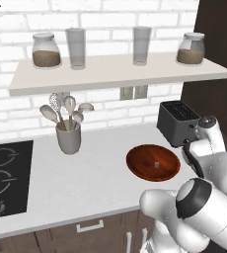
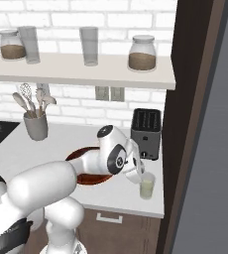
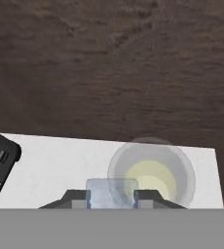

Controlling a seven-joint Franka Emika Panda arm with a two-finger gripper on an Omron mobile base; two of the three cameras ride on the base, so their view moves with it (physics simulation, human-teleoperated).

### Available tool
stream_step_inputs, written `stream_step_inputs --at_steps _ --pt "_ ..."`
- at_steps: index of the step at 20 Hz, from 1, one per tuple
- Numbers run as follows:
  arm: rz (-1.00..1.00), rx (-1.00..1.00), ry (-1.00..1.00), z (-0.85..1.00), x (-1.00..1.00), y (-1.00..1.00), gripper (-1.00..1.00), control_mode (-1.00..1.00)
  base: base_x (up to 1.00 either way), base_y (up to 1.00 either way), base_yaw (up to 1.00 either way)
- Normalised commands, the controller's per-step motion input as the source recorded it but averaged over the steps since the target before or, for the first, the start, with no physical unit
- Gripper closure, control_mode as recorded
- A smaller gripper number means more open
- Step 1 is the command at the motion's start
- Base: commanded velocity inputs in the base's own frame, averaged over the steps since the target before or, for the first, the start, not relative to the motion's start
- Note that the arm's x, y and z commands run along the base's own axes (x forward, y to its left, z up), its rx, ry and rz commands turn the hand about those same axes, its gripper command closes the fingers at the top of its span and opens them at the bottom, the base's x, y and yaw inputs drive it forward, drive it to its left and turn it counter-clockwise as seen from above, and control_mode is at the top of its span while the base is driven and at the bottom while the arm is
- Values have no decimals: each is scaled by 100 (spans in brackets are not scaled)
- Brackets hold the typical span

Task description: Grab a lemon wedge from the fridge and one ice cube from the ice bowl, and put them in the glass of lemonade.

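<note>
No words, labels, brand names or numbers can be read anywhere; the jars, toaster and cooktop carry no legible marks.

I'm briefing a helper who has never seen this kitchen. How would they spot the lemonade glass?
Find the black toaster on the white counter, by the dark cabinet. The lemonade glass stands before it near the counter's edge: short, clear, holding pale yellow liquid, unlike the tall empty glasses on the shelf.

Arm was glossy white, fat rounded segments, dark joint caps; hand fingertips small, apparently dark grey.
</note>
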Motion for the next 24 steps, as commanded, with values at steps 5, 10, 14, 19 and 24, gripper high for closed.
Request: stream_step_inputs --at_steps 5,10,14,19,24 --pt "-7 0 0 -7 7 -40 100 -100 0 0 0" --pt "-5 1 -1 0 -3 -43 100 -100 0 0 0" --pt "0 0 -3 0 -31 0 100 -100 0 0 0" --pt "0 0 0 -7 -18 -6 100 -100 0 0 0" --pt "0 0 0 0 -12 25 100 -100 0 0 0"
